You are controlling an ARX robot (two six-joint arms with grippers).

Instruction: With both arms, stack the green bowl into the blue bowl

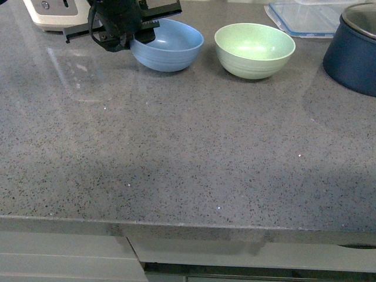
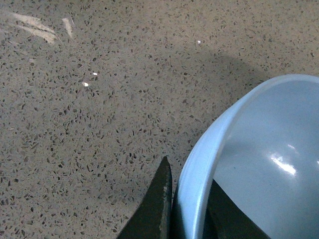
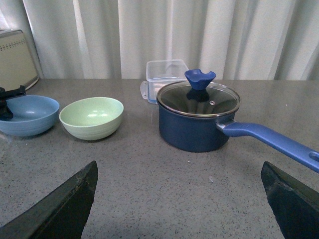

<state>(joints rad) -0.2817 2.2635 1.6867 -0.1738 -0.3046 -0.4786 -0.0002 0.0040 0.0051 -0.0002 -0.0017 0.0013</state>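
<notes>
The blue bowl (image 1: 170, 46) stands on the grey counter at the back, left of centre. My left gripper (image 1: 136, 36) is shut on its left rim, one finger inside and one outside. The left wrist view shows that rim of the blue bowl (image 2: 199, 164) pinched between the left gripper (image 2: 187, 209) fingers. The green bowl (image 1: 254, 50) sits upright and empty just right of the blue one, a small gap between them. In the right wrist view the green bowl (image 3: 91, 117) and blue bowl (image 3: 27, 114) lie far off. My right gripper (image 3: 179, 199) is open above bare counter, out of the front view.
A dark navy pot (image 1: 355, 50) with a glass lid stands at the far right, its long handle (image 3: 271, 139) pointing outward. A clear plastic container (image 1: 305, 16) lies behind it. A white appliance (image 1: 53, 13) sits at the back left. The counter's front edge (image 1: 188, 223) runs across.
</notes>
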